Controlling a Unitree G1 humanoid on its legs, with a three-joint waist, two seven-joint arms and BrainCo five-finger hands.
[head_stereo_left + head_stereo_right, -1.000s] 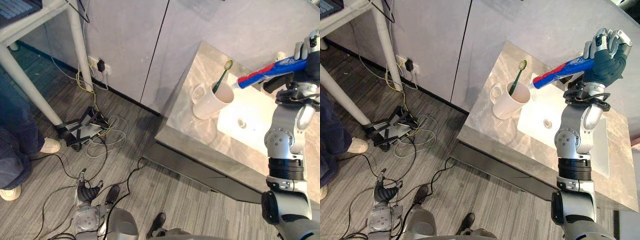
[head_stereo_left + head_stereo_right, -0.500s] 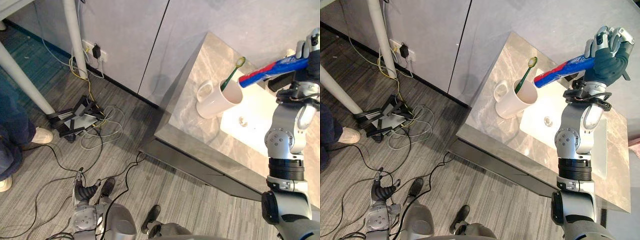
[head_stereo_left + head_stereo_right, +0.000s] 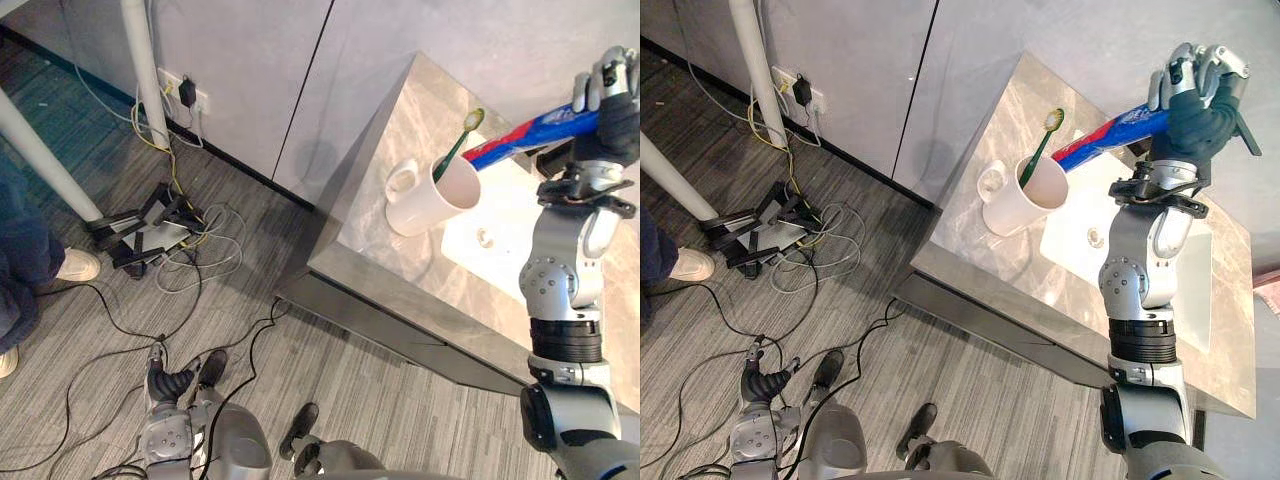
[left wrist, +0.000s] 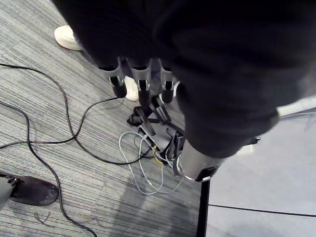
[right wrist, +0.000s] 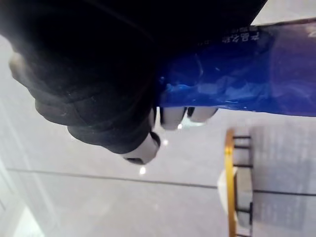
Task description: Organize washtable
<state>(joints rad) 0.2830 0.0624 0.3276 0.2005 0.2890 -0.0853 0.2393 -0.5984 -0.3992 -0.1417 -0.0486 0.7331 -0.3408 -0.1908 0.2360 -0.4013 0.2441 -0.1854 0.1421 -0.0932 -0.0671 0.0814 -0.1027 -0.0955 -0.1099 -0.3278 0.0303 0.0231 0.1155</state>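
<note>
A white mug [image 3: 428, 197] stands on the grey marble washtable [image 3: 400, 110], with a green toothbrush [image 3: 455, 147] leaning in it. My right hand [image 3: 1196, 82] is raised over the table and shut on a blue and red toothpaste tube [image 3: 1108, 134]. The tube slants down with its lower end at the mug's rim [image 3: 1061, 163]. The right wrist view has the blue tube [image 5: 237, 84] close up, with the fingers [image 5: 174, 116] curled round it. My left hand [image 3: 161, 381] hangs low over the floor, fingers [image 4: 142, 86] relaxed and holding nothing.
A white basin [image 3: 495, 235] is sunk in the washtable beside the mug. A tangle of cables lies on the grey floor, and a black power adapter [image 3: 150, 240] is plugged into the wall. A white desk leg [image 3: 140, 60] and a person's shoe [image 3: 62, 267] are at the left.
The camera has shifted, so the whole scene sits differently. The tube's lower end has come down closer to the mug's rim. The left hand stays low.
</note>
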